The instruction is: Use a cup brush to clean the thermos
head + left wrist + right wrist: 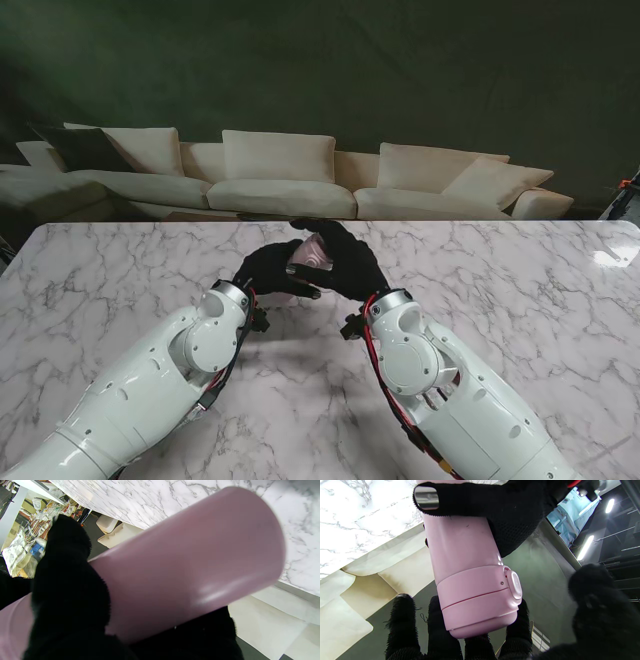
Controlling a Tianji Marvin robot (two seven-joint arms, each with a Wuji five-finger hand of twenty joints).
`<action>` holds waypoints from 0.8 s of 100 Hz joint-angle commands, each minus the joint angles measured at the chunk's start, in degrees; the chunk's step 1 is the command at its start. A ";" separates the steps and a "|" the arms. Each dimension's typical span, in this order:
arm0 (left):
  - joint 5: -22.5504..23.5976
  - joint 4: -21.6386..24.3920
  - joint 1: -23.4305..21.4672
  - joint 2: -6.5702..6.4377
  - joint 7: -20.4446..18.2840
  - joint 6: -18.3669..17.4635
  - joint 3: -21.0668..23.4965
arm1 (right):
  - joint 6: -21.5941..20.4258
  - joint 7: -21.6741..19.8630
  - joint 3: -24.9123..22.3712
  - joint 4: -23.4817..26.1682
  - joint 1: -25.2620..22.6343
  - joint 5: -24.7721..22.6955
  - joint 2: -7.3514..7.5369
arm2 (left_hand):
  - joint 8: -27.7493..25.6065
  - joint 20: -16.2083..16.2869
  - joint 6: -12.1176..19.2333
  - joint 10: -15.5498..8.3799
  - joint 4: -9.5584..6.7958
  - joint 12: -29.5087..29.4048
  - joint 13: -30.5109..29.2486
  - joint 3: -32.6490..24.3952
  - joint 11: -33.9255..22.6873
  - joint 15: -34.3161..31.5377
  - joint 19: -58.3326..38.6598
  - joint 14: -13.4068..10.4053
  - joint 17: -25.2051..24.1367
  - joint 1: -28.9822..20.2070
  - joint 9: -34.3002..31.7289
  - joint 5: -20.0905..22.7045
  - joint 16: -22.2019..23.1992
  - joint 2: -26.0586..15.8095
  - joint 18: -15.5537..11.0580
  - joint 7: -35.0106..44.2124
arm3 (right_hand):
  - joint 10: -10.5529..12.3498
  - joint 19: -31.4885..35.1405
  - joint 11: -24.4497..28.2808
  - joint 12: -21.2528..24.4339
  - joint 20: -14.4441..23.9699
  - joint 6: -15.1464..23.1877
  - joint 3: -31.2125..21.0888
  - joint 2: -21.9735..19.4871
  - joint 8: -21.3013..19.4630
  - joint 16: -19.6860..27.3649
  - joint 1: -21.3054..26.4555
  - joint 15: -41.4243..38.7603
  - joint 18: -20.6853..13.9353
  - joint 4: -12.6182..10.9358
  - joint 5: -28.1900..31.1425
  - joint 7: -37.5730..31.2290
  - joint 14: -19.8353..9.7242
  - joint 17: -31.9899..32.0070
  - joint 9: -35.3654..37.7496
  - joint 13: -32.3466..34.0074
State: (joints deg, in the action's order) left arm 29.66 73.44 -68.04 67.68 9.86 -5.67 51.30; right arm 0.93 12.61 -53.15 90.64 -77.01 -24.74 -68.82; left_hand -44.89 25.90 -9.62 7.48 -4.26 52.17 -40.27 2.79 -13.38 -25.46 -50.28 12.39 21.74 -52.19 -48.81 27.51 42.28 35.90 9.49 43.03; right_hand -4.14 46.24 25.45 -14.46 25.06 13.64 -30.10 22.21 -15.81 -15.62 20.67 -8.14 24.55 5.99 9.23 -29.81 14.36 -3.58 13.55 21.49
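Observation:
A pink thermos (312, 252) is held off the marble table (520, 290) between my two black-gloved hands. My left hand (265, 268) is shut on its body (187, 562), with fingers (70, 600) wrapped over the tube. In the right wrist view the thermos lid (480, 600), with its push button, points toward my right hand (350, 265). That hand's fingers (440, 635) cup behind the lid, and its thumb (595, 600) stands apart with a gap to the lid. My left hand (510, 512) also shows there, gripping higher on the body. I see no cup brush in any view.
A cream sofa (280, 175) runs along the table's far edge. White marble spreads to both sides of my arms. A bright reflection (612, 255) lies at the far right corner.

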 commanded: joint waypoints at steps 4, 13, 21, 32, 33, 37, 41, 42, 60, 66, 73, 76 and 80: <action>0.17 0.02 0.97 -0.20 -1.26 0.20 -0.03 | 0.12 -0.13 -0.30 1.65 -1.11 1.87 -0.29 | 0.58 4.98 4.37 -2.47 0.37 -0.05 -6.51 -20.48 -1.96 -8.72 -17.54 1.91 7.66 -19.85 -4.68 3.98 2.63 -18.75 -1.25 0.89 | 9.59 -4.64 -2.30 1.33 -5.93 5.51 0.49 -0.04 3.12 3.27 -3.05 2.24 5.95 -0.91 -1.69 0.28 -4.92 2.49 0.61 -0.77; 0.12 -0.12 1.05 -0.18 -1.33 0.28 -0.20 | -0.38 0.33 -0.58 1.74 -1.33 3.30 -0.57 | 0.69 4.93 4.58 -2.60 0.41 -0.09 -6.66 -20.62 -2.16 -8.79 -17.57 1.83 7.81 -19.88 -4.80 4.15 2.62 -18.69 -1.33 1.06 | 10.99 -4.64 -4.38 2.04 -10.29 6.45 0.60 0.60 4.55 5.16 -3.65 4.08 6.97 -0.81 -1.96 -0.87 -2.87 3.08 1.39 -0.49; 0.12 -0.15 1.06 -0.16 -1.33 0.41 -0.30 | -0.75 0.89 -0.63 1.49 -1.27 2.84 -0.62 | 0.74 4.89 4.72 -2.66 0.44 -0.08 -6.75 -20.70 -2.32 -8.84 -17.61 1.89 7.91 -19.88 -4.92 4.40 2.63 -18.65 -1.33 1.26 | 11.52 -4.51 -5.37 2.41 -11.48 6.70 0.75 0.90 4.99 5.67 -4.45 4.65 7.13 -0.70 -2.36 -1.04 -2.65 3.81 0.69 -1.08; 0.13 -0.03 1.03 -0.20 -1.50 0.55 -0.31 | -1.17 1.65 -0.84 1.33 -1.22 2.37 -0.71 | 0.82 4.84 4.93 -2.79 0.49 -0.12 -6.74 -20.80 -2.45 -8.85 -17.62 1.87 7.94 -19.88 -4.94 4.57 2.63 -18.69 -1.32 1.45 | 10.36 -2.23 -7.03 2.93 -17.17 6.13 -0.10 0.61 7.52 6.52 -6.17 5.18 5.86 -0.42 -3.86 -1.79 -4.41 5.16 -1.09 -2.49; 0.13 -0.02 1.02 -0.21 -1.53 0.55 -0.31 | -1.19 1.73 -0.87 1.34 -1.22 2.29 -0.71 | 0.84 4.84 4.94 -2.77 0.50 -0.11 -6.72 -20.81 -2.48 -8.84 -17.62 1.89 7.94 -19.88 -4.98 4.54 2.62 -18.72 -1.32 1.44 | 10.10 -2.17 -7.06 2.94 -17.19 5.93 -0.07 0.53 7.59 6.49 -6.24 5.17 5.68 -0.42 -3.95 -1.68 -4.55 5.14 -1.26 -2.53; 0.13 0.03 1.00 -0.26 -1.70 0.54 -0.29 | -1.36 1.94 -1.04 1.36 -1.20 1.97 -0.70 | 0.88 4.82 4.99 -2.82 0.52 -0.14 -6.71 -20.84 -2.49 -8.83 -17.60 1.85 7.92 -19.89 -4.92 4.55 2.61 -18.70 -1.34 1.48 | 9.04 -1.62 -6.91 2.91 -17.01 4.73 0.16 0.11 8.38 5.94 -6.54 4.88 4.22 -0.54 -4.00 -0.05 -5.43 4.94 -2.10 -2.77; 0.21 0.03 1.00 -0.31 -1.82 0.48 -0.29 | -1.60 2.07 -1.26 1.45 -1.18 1.67 -0.66 | 0.94 4.80 5.00 -2.84 0.54 -0.18 -6.68 -20.85 -2.50 -8.81 -17.60 1.85 7.92 -19.86 -4.88 4.53 2.60 -18.71 -1.34 1.48 | 6.65 -1.22 -6.84 2.97 -16.15 1.91 0.38 -0.49 8.82 5.31 -6.69 4.63 2.25 -0.67 -4.03 1.74 -6.14 4.76 -2.82 -3.10; 0.23 0.02 1.01 -0.33 -1.85 0.45 -0.28 | -1.61 2.08 -1.33 1.51 -1.18 1.56 -0.64 | 0.95 4.79 4.99 -2.86 0.54 -0.19 -6.68 -20.86 -2.50 -8.81 -17.60 1.84 7.92 -19.86 -4.86 4.53 2.60 -18.71 -1.34 1.49 | 5.88 -1.15 -6.89 3.01 -15.96 0.90 0.43 -0.70 8.85 5.20 -6.77 4.59 1.81 -0.69 -4.11 2.04 -6.25 4.69 -2.94 -3.15; 0.28 -0.19 0.98 -0.34 -1.78 -0.10 -0.20 | -2.05 1.54 -3.26 2.99 -1.62 0.50 -0.13 | 1.07 4.69 5.32 -3.08 0.55 -0.23 -6.76 -20.93 -2.67 -8.85 -17.53 1.69 7.91 -19.77 -4.97 4.68 2.61 -18.70 -1.56 1.72 | 1.22 -2.20 -5.10 2.54 -9.62 -5.26 1.45 -1.75 2.50 3.74 -6.26 4.09 -0.47 -1.10 -4.25 2.69 -6.65 2.87 -3.20 -2.72; 0.28 -0.26 0.97 -0.32 -1.62 -0.26 -0.18 | -2.39 1.45 -4.16 3.48 -1.95 -0.24 0.10 | 1.12 4.68 5.34 -3.07 0.55 -0.22 -6.74 -20.96 -2.70 -8.84 -17.54 1.72 7.94 -19.77 -4.97 4.71 2.61 -18.71 -1.58 1.75 | 1.05 -1.82 -6.97 3.52 -8.81 -5.80 1.45 -1.92 1.86 3.58 -6.12 3.74 -1.24 -1.12 -4.21 2.45 -6.59 2.08 -3.26 -2.34; 0.35 -0.33 0.95 -0.34 -1.58 -0.51 -0.13 | -2.86 1.59 -5.44 4.03 -2.46 -1.25 0.36 | 1.11 4.65 5.61 -3.26 0.57 -0.21 -6.80 -21.01 -2.81 -8.87 -17.54 1.68 7.97 -19.82 -5.04 4.92 2.63 -18.73 -1.63 1.97 | 0.45 -0.74 -2.70 1.40 -7.51 -6.47 1.65 -1.99 1.19 3.20 -5.63 3.01 -2.64 -1.22 -4.21 1.84 -6.61 1.00 -3.17 -1.68; 0.38 -0.37 0.95 -0.36 -1.57 -0.65 -0.11 | -2.82 1.52 -6.05 4.31 -2.73 -1.84 0.51 | 1.08 4.64 5.79 -3.39 0.57 -0.19 -6.85 -21.08 -2.90 -8.89 -17.56 1.66 8.01 -19.92 -5.14 5.08 2.63 -18.72 -1.61 2.11 | 0.27 -0.36 -2.46 1.31 -7.23 -6.97 1.70 -2.17 1.09 3.11 -5.62 2.83 -2.91 -1.22 -4.14 1.70 -6.42 0.58 -3.21 -1.46; 0.40 -0.41 0.94 -0.38 -1.58 -0.86 -0.06 | -2.78 1.56 -6.95 4.47 -3.03 -2.90 0.71 | 1.06 4.63 5.91 -3.50 0.62 -0.21 -6.89 -21.12 -2.98 -8.91 -17.57 1.68 8.04 -19.95 -5.17 5.25 2.64 -18.74 -1.58 2.30 | -0.10 0.86 -2.06 1.21 -6.40 -7.47 1.88 -2.28 0.88 2.73 -5.52 2.08 -3.40 -1.24 -4.04 1.25 -6.27 -0.25 -3.24 -0.83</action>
State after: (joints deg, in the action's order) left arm 29.99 72.95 -67.38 67.30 8.78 -5.86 51.11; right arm -1.89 13.90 -58.52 94.36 -79.37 -26.29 -68.89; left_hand -43.48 26.19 -11.03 7.71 -4.29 51.95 -43.63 0.88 -13.46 -28.92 -57.57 14.25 25.03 -52.19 -50.74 28.10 43.02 35.20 11.71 41.37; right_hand -3.70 45.34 21.78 -12.63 17.06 7.75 -29.41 21.44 -13.69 -11.71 16.64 -4.12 23.97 5.70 7.34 -27.68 9.84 -3.12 11.79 20.06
